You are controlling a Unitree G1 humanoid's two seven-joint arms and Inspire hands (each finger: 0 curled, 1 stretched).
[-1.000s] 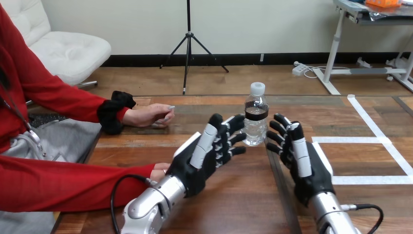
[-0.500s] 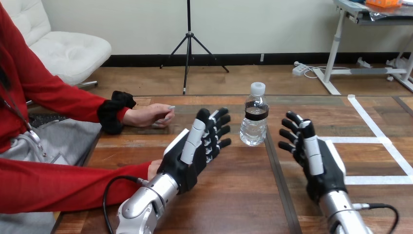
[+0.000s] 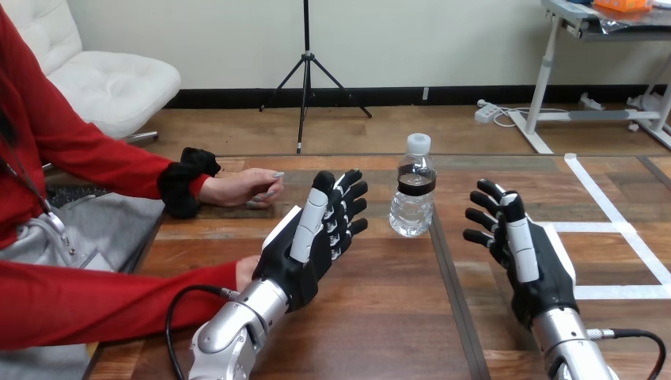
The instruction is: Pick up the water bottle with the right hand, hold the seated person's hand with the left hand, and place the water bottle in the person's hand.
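A clear water bottle (image 3: 413, 195) with a white cap and a dark label band stands upright on the wooden table (image 3: 396, 317), between my two hands. My right hand (image 3: 526, 257) is open to the right of the bottle, apart from it, palm facing left. My left hand (image 3: 312, 241) is open to the left of the bottle, fingers straight and pointing away from me. The person's hand at the far left (image 3: 245, 188) rests on the table, loosely curled, well beyond my left hand. The person's nearer hand (image 3: 247, 273) lies just behind my left wrist, mostly hidden.
White tape lines (image 3: 609, 229) mark the table at the right. A dark seam (image 3: 447, 277) runs down the tabletop under the bottle. The person's red-sleeved forearm (image 3: 95, 305) lies along the left near edge.
Both hands have drawn away from the bottle: the left hand moved left, the right hand moved right. The bottle stayed in place.
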